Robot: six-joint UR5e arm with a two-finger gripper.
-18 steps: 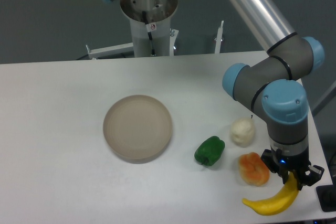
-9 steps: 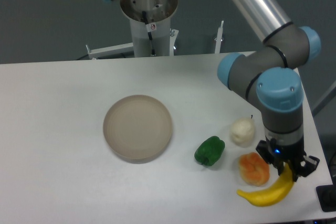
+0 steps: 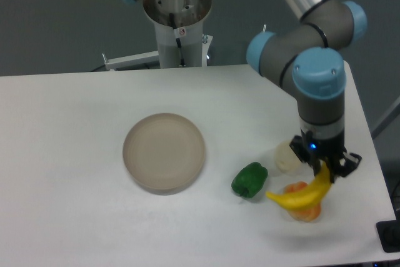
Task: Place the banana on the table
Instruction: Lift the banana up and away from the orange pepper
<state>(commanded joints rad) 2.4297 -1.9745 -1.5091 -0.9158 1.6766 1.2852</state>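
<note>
Your gripper [image 3: 324, 166] is closed on the upper right end of the banana [image 3: 299, 195], pinching it between its dark fingers near the right side of the desk [image 3: 75, 154]. The banana hangs from that grip and curves down and to the left, its free tip pointing toward the green pepper [image 3: 249, 179]. It appears to be off the desk surface, since a soft shadow lies below it on the white top.

From this view the banana crosses in front of the orange fruit [image 3: 302, 207], which shows only in part beneath and behind the yellow curve. You cannot tell whether the banana touches that fruit or merely passes over it.

Just left of your gripper sits a pale, cream-coloured round object [image 3: 286, 158], partly hidden by the gripper body; what it is remains unclear. The green pepper lies on the desk just left of the banana's free tip, apart from it.

Farther left, near the middle of the desk, you have the round beige plate [image 3: 164, 152], well apart from the fruit and from the gripper.

The arm [image 3: 319, 85] comes down from the upper right, grey with blue joint caps, and its wrist stands roughly upright over the gripper. The robot's base column [image 3: 178, 26] rises behind the far edge of the desk.
</note>
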